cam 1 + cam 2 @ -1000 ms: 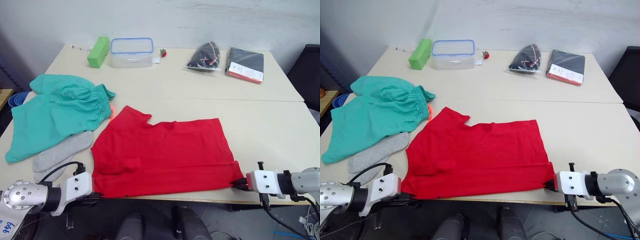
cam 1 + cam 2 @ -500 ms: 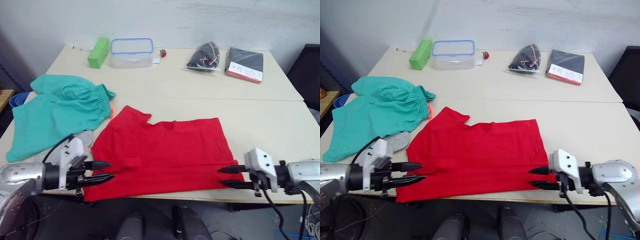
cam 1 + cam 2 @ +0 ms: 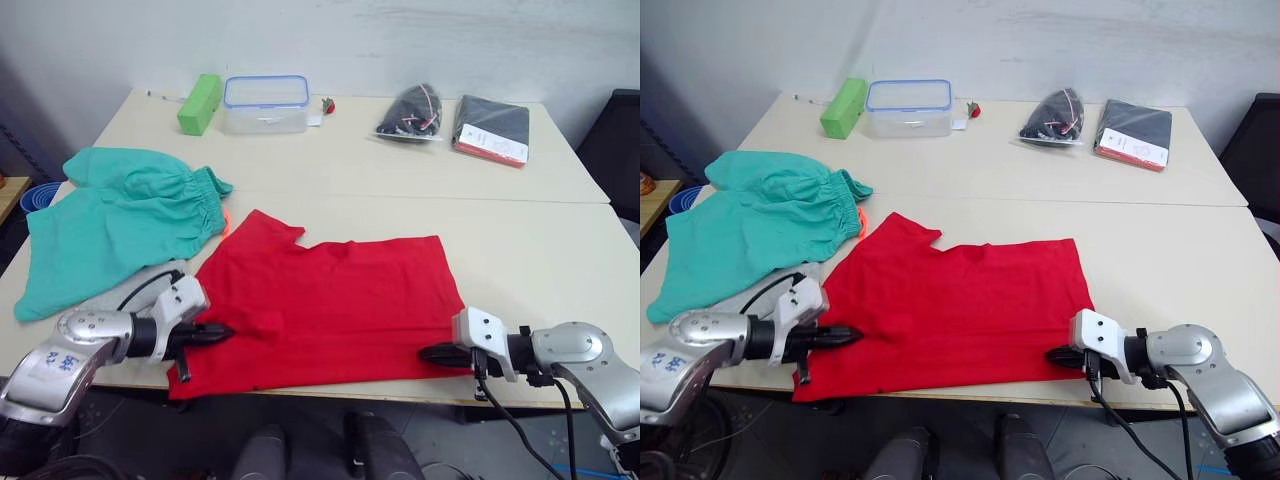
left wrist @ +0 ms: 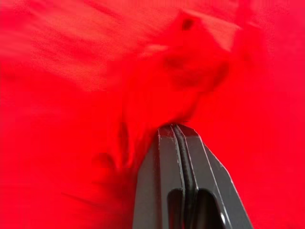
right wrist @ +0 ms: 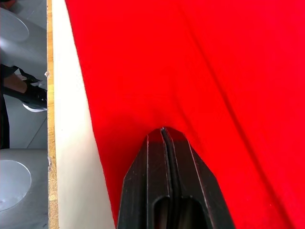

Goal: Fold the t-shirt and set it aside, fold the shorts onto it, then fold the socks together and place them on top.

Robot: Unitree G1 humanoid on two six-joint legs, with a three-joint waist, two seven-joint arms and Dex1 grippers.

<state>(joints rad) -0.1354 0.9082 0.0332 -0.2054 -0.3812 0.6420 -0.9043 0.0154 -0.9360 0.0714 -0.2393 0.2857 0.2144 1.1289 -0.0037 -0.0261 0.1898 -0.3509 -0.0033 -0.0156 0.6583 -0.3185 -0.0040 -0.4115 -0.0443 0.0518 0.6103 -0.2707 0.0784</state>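
Observation:
The red t-shirt [image 3: 330, 300] lies flat at the table's near middle, collar towards the shorts. My left gripper [image 3: 226, 331] is shut on the cloth near the shirt's near left corner, which puckers at the gripper's tip [image 4: 175, 128]. At the near right corner, close to the table's front edge, my right gripper [image 3: 424, 353] is shut on the hem [image 5: 163, 130]. The teal shorts [image 3: 115, 228] lie spread at the left. The grey socks [image 3: 135, 282] peek out between the shorts and my left arm, partly hidden by it.
Along the back edge stand a green block [image 3: 198, 103], a clear lidded container [image 3: 265, 103], a black bagged bundle [image 3: 410, 112] and a dark flat package [image 3: 490, 128]. Bare table [image 3: 540, 250] lies right of the shirt. The front edge runs just under both grippers.
Both grippers started at the table's front edge, opened at the shirt's near corners, then moved inward and shut on the cloth. The near left corner has bunched slightly.

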